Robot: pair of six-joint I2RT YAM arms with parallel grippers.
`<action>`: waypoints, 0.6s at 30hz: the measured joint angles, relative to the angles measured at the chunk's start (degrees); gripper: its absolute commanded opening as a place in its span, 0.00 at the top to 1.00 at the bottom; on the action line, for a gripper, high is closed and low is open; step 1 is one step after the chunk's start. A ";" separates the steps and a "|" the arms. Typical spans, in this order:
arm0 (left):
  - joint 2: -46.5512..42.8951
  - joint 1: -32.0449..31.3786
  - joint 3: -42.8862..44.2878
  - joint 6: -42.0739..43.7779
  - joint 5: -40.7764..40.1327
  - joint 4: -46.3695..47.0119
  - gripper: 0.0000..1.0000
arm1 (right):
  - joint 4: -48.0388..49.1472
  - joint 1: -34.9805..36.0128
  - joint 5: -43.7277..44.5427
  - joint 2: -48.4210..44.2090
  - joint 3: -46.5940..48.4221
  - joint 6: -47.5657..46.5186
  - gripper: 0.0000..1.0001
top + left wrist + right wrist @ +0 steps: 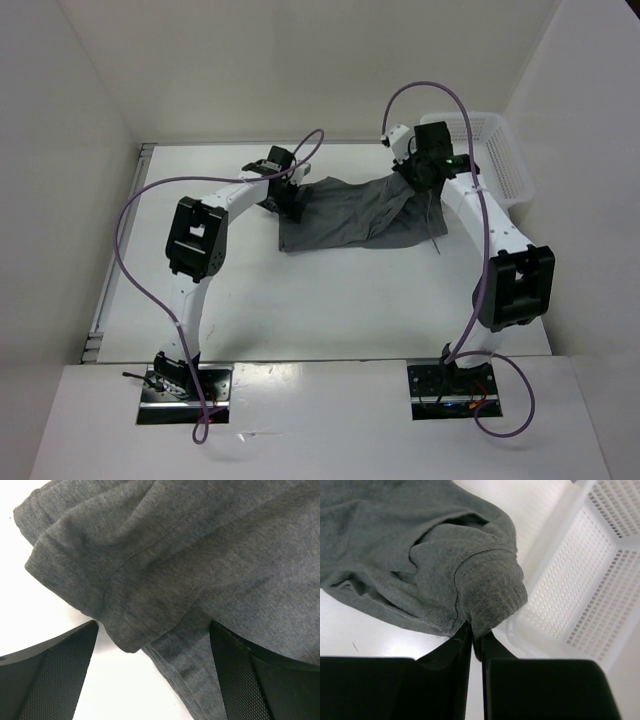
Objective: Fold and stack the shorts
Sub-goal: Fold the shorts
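Observation:
The grey shorts (pixel 350 215) lie spread across the far middle of the white table, with one end lifted toward the right. My right gripper (pixel 418 172) is shut on the ribbed waistband corner (pixel 492 592), and cloth is pinched between its fingers (pixel 476 640). At the shorts' left edge my left gripper (pixel 288 205) stands open. Its fingers (pixel 55 670) straddle a hemmed leg corner (pixel 125 630) without closing on it. The cloth fills most of the left wrist view, folded over itself.
A white plastic mesh basket (pixel 495 155) stands at the far right, close behind the right gripper, and its wall (pixel 580 595) fills the right wrist view's right side. Purple cables loop above both arms. Bare table (pixel 330 300) lies in front of the shorts.

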 measured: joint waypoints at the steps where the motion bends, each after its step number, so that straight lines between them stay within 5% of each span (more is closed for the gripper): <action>1: -0.17 0.00 -0.48 0.00 -0.02 0.42 0.01 | -0.09 0.70 0.28 0.33 0.00 -0.13 1.00; 12: -2.23 -0.07 -4.59 -0.66 -0.50 4.22 0.17 | 0.39 1.44 2.23 -0.63 -12.79 -0.15 1.00; 18: -2.10 -0.83 -4.46 -1.53 -0.55 4.17 0.51 | 1.11 1.44 3.26 -0.63 -12.87 0.02 1.00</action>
